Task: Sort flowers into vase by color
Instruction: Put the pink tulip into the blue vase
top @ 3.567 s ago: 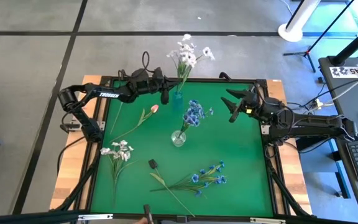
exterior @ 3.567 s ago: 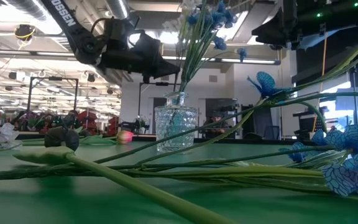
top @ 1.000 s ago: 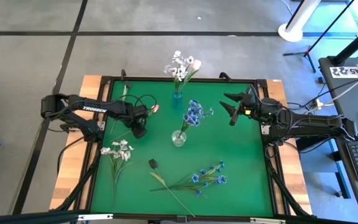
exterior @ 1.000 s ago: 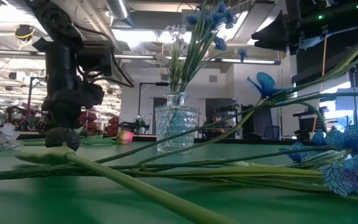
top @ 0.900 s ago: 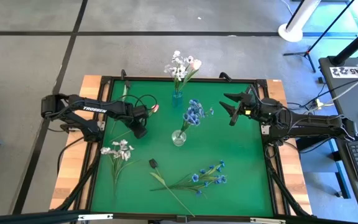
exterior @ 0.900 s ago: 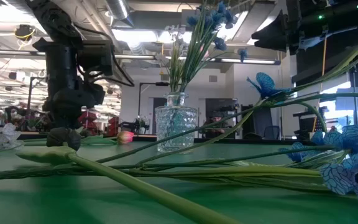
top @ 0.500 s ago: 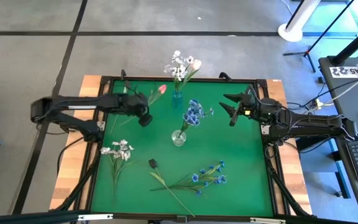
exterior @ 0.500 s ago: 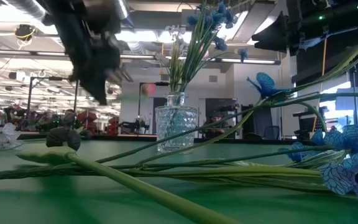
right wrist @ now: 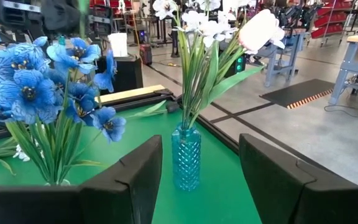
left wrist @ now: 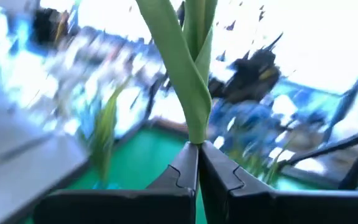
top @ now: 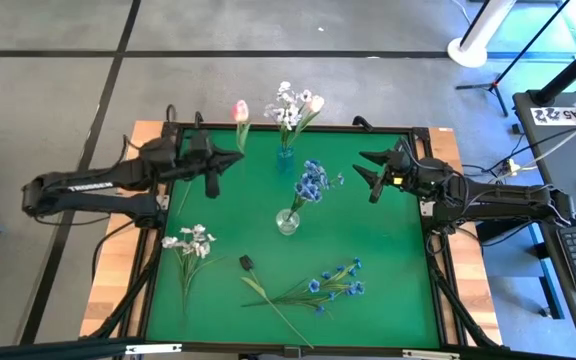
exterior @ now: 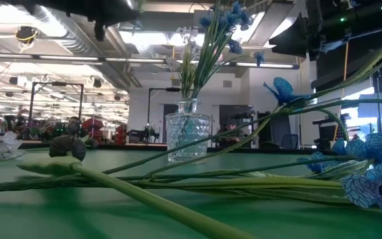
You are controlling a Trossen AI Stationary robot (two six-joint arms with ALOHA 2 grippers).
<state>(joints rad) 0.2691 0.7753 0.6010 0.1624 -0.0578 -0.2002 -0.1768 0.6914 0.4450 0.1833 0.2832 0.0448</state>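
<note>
Pink tulip (top: pixel 239 108) lifted off table, left gripper (top: pixel 214 172) clamped on stem

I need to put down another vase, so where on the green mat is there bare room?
Bare mat lies right of the clear vase, below the right gripper. Also between the left gripper and that vase. The front is crowded by the blue spray and white spray.

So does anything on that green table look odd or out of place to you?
Mostly the blue vase at the far edge: among its white flowers sits a pale pink tulip bud, an odd match for colour sorting. A white spray and a blue spray lie flat on the table. Nothing looks spilled or broken.
</note>
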